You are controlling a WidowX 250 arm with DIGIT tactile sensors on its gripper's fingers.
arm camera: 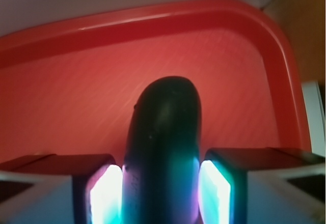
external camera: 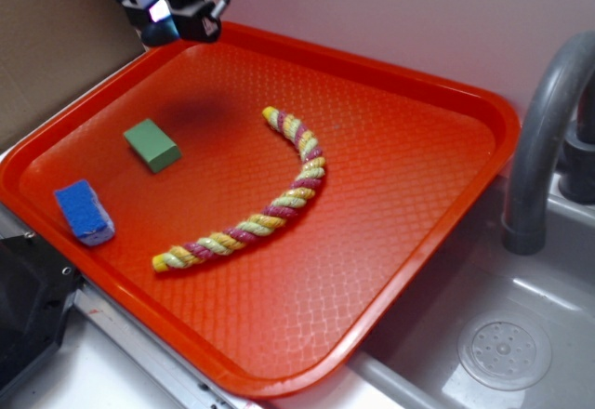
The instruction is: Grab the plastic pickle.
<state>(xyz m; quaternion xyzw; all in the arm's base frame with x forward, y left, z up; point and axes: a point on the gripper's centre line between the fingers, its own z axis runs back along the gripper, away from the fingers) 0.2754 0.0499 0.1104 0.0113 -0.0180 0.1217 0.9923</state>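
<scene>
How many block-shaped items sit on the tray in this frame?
2. The green block lies in the orange tray's back-left area; the blue block sits near its left front edge. None seem hidden.

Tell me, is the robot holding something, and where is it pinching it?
Yes. The end effector holds the smooth, dark green-black plastic pickle, pinched on both sides; one rounded end sticks out ahead over the orange tray.
</scene>
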